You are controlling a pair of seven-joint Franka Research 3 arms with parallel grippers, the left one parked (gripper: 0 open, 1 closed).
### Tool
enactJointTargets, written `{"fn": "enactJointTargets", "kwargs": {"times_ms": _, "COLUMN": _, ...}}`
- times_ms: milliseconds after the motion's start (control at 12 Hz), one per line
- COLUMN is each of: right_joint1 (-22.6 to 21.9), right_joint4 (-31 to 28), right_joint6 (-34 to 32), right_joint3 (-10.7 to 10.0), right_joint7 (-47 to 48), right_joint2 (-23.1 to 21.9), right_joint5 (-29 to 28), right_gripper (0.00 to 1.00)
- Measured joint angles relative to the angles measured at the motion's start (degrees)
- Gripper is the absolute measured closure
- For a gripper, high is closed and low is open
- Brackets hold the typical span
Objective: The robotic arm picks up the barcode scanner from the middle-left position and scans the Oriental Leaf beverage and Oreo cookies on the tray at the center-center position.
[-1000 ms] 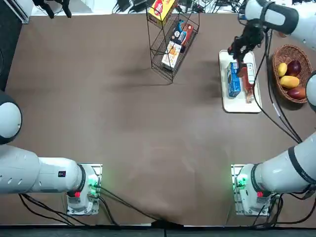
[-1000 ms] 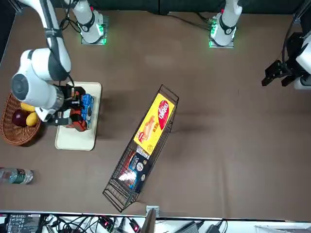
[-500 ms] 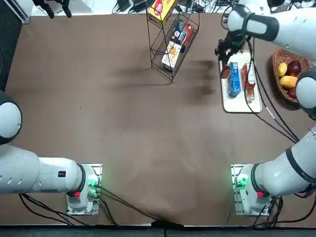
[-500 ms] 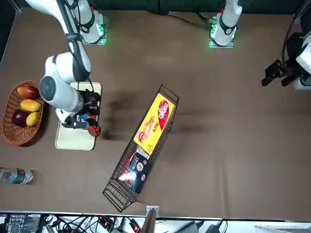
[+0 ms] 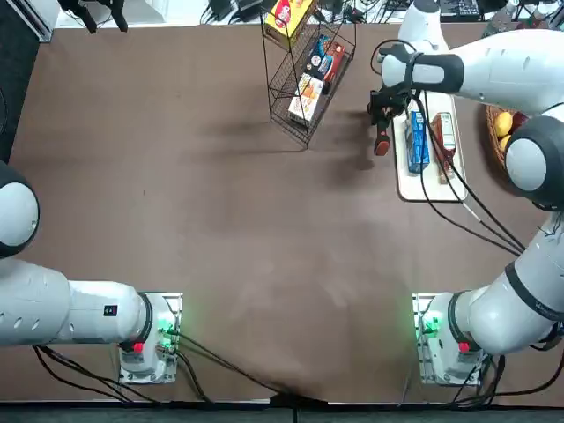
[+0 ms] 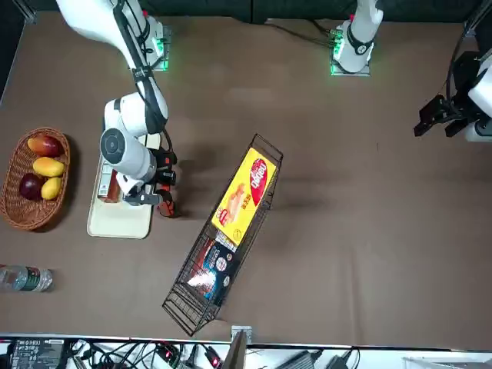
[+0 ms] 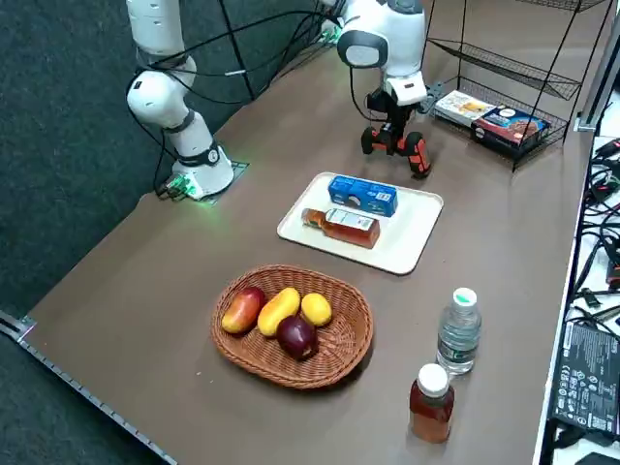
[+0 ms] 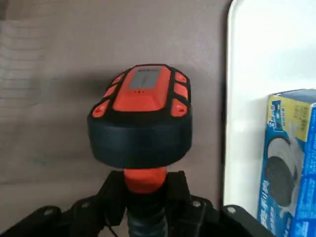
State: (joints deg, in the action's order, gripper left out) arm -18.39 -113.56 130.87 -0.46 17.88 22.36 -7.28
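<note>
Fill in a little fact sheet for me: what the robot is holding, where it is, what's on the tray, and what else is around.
held: barcode scanner, black and red-orange
holder: right gripper, shut on the scanner's neck
holder's place: above the table, just left of the tray
on tray: blue Oreo pack; bottle of reddish-brown drink, lying beside the pack
right of tray: wicker basket of fruit
standing bottles: clear one; orange-brown one, white cap
rack: black wire, holding boxes
</note>
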Motion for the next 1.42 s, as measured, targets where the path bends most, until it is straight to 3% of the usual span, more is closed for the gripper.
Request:
{"fn": "enactJointTargets", "kwargs": {"times_ms": 1083, "right_joint1": -1.22, "right_joint4": -5.49, "right_joint6": 7.46, "right_joint3": -0.03, "right_joint7": -0.05, "right_joint2": 0.09, "right_joint5": 0.00, "right_gripper": 0.58}}
{"fn": "enactJointTargets", "kwargs": {"times_ms": 1333, "right_joint1": -1.78, "right_joint4": -5.78, "right_joint6": 7.51, "right_joint3": -0.02, "right_joint7": -0.05, "right_joint2": 0.09, "right_joint5": 0.00, "right_gripper": 0.54}}
{"fn": "enactJointTargets", "kwargs": {"times_ms": 1417, "right_joint1": -1.85, "right_joint4": -5.78, "right_joint6": 7.51, "right_joint3": -0.02, "right_joint7": -0.07, "right_joint2": 0.08, "right_joint5": 0.00, "right_gripper": 0.45}}
